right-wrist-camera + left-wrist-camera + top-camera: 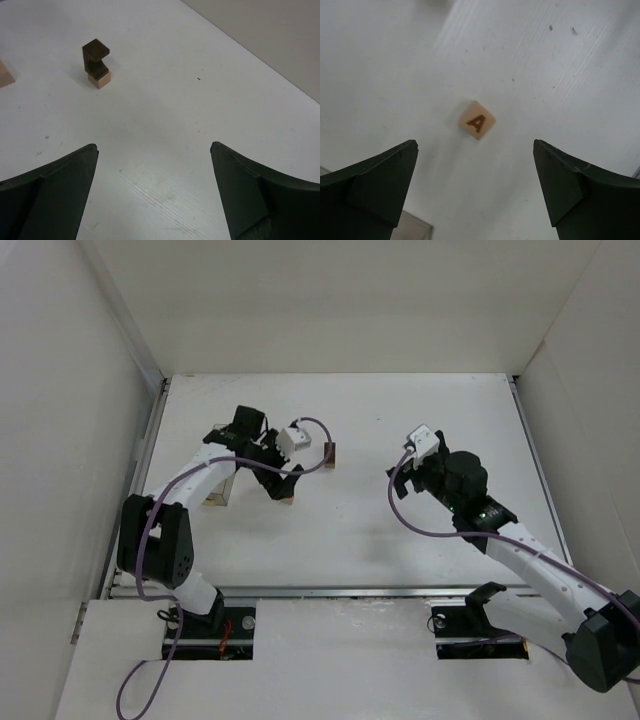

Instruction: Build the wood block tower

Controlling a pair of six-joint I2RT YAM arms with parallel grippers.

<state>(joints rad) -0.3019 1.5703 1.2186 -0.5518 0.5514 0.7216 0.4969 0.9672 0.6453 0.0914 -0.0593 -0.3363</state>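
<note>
The only writing you can read is a dark brown capital "A" on the upper face of a light tan wooden cube (477,120). It lies alone on the white counter (395,60), turned corner-on, just beyond your left claw (474,144). That claw's dark fingers stand wide apart with nothing between them. Your right claw (153,146) is spread just as wide over bare counter and holds nothing.

The short narrow tower (96,65) of small wooden blocks stands well ahead of the right claw and to its left. It has a pale tan cube at the bottom and a single dark brown C-shaped block above, with its notch open to one side.

The counter is matt white with fine scratches and a few dark specks, and plain white panels wall it in on three sides.

A tan block (4,75) is cut off by the left edge of the right wrist view. A pale brownish flat shape (412,229) in the bottom corner of the left wrist view is too cropped to name.
</note>
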